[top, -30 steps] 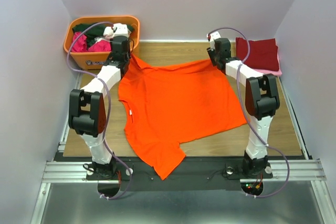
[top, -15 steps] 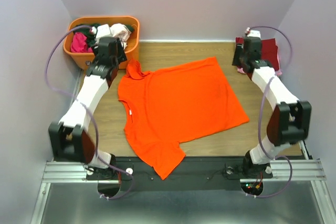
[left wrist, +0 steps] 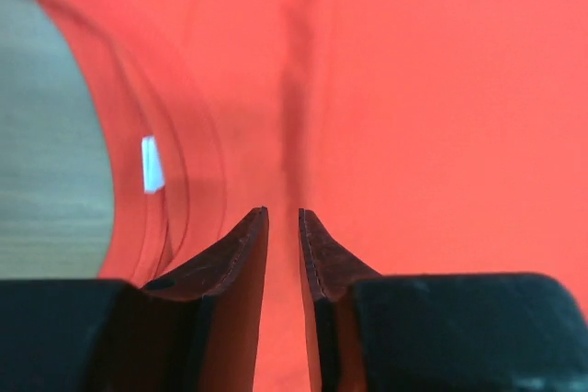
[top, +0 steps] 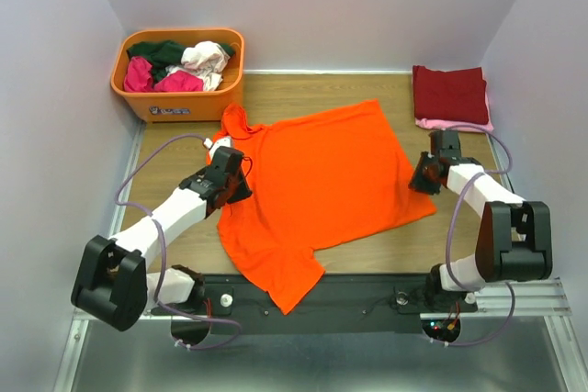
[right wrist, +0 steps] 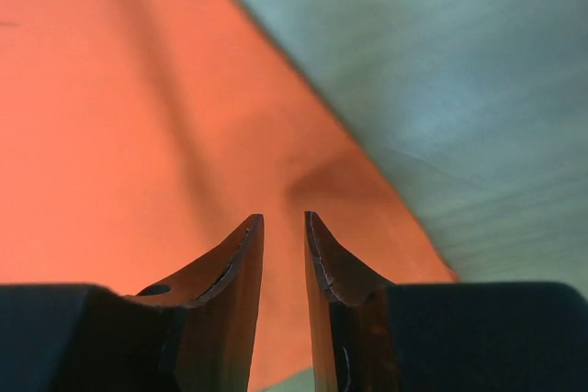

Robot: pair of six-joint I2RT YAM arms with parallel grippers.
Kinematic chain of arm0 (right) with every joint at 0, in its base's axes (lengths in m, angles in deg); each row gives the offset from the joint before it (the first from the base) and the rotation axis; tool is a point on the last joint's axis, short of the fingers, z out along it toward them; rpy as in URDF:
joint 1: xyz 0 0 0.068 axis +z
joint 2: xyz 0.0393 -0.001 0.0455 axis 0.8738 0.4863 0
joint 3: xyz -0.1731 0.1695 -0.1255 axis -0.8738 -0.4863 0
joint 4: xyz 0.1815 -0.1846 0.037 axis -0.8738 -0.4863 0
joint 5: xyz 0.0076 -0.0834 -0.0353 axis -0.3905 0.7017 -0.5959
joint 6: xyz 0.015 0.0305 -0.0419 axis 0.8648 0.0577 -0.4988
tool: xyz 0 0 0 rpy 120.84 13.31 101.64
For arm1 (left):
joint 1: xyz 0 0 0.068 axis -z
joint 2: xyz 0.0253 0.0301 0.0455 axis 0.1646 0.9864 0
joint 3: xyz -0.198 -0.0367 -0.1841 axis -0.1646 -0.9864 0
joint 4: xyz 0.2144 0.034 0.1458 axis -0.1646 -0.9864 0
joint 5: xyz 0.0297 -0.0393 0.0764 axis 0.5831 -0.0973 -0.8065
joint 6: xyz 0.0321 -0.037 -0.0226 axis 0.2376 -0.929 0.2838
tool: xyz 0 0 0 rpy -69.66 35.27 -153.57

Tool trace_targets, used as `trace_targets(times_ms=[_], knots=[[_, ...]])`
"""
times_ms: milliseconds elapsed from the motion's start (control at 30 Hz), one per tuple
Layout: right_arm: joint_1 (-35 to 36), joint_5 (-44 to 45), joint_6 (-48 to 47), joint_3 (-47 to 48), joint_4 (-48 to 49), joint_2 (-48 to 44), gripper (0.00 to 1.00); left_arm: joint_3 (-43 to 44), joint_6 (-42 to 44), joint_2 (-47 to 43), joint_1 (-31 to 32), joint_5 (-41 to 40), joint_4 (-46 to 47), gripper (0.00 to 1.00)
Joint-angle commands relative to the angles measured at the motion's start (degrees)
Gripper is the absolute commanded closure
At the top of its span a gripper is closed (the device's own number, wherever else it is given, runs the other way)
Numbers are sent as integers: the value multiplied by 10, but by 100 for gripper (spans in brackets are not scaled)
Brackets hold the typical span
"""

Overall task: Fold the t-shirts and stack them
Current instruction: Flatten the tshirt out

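Top view: orange t-shirt (top: pixel 322 181) flat and unfolded, mid-tabletop (top: pixel 303 89). Stack far right: dark red shirt (top: pixel 450 94) folded atop pink one (top: pixel 457 124). In tub (top: pixel 175 109), more shirts (top: pixel 179 66) waiting, so most folding still ahead. At collar side, left claw (top: pixel 241 184); at hem side, right claw (top: pixel 418 179).
Left wrist: jaws nearly together over orange cloth; cannot tell if gripping.
Right wrist: same slim gap at hem edge; grip unclear.

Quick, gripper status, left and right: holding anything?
Left gripper: jaws a narrow gap apart over the bright orange cloth t-shirt; grip cannot be told.
Right gripper: narrow gap too, at that shirt's edge; grip cannot be told.
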Motion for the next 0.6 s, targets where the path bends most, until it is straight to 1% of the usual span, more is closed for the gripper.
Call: trace_targets(times_ms=[0, 100, 200, 367, 467, 500, 567], knots=[[-63, -40, 55, -41, 6, -31, 70, -18, -43, 2, -1, -8, 29, 73], [-111, -92, 80, -85, 6, -37, 70, -30, -47, 36, -1, -4, 27, 75], [-141, -127, 116, -133, 5, -64, 69, -47, -48, 64, -6, -11, 37, 75], [-192, -144, 168, -193, 3, -140, 69, -56, -33, 115, -31, -14, 41, 76], [-221, -162, 208, -230, -13, -176, 69, -56, -17, 130, -40, -13, 35, 76], [-222, -159, 235, -232, -17, -210, 69, -63, -15, 129, -43, -14, 37, 76], [-223, -132, 267, -211, -49, -250, 69, -71, -8, 117, -53, -12, 35, 76]])
